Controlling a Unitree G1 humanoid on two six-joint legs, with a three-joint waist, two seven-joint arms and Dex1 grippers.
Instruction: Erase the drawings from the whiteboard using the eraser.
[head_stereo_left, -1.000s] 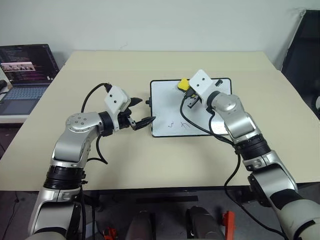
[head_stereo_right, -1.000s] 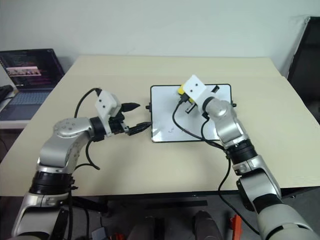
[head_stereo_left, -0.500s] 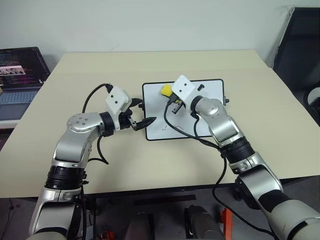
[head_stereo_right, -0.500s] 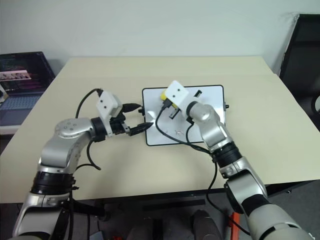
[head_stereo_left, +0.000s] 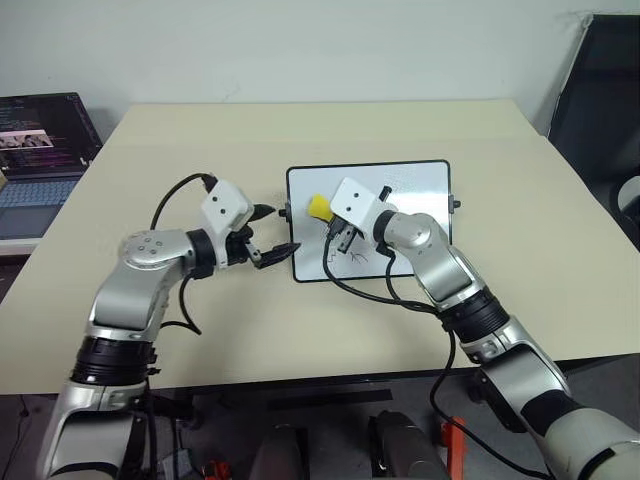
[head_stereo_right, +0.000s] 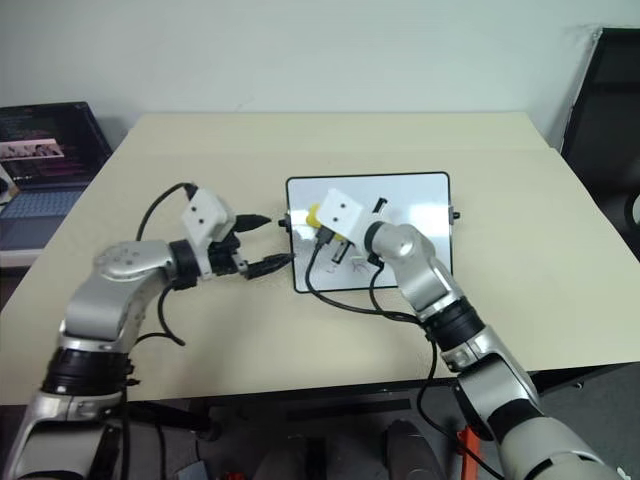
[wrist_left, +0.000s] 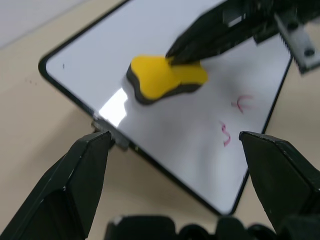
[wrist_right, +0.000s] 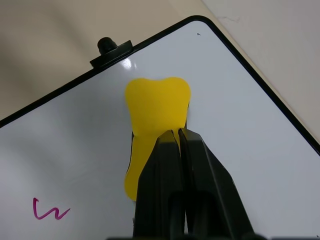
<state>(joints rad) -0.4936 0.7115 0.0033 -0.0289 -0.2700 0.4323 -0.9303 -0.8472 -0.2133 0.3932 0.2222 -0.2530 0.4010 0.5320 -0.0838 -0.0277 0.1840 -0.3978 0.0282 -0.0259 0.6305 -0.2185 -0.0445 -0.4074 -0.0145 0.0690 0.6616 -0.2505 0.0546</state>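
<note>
A beige counter (head_stereo_left: 300, 330) stands before a pale wall, with an open laptop (head_stereo_left: 40, 150) on a lower surface off its left edge and a dark chair (head_stereo_left: 600, 90) at the far right. The whiteboard (head_stereo_left: 420, 200) lies flat near the middle of the counter, black-framed, with small knobs on its sides. The right pincer (wrist_right: 178, 137) is shut, its tips resting on top of the eraser (head_stereo_left: 318, 207), a yellow block with a dark underside — it sits on the board's left part, close to the left edge and the knob there. Reddish drawings (wrist_left: 232, 120) — a hook and a squiggle — remain on the board nearer the front edge, apart from the eraser. The left pincer (head_stereo_left: 272, 232) hangs just beside the board's left edge, its fingers (wrist_left: 75, 180) spread wide and holding nothing.
</note>
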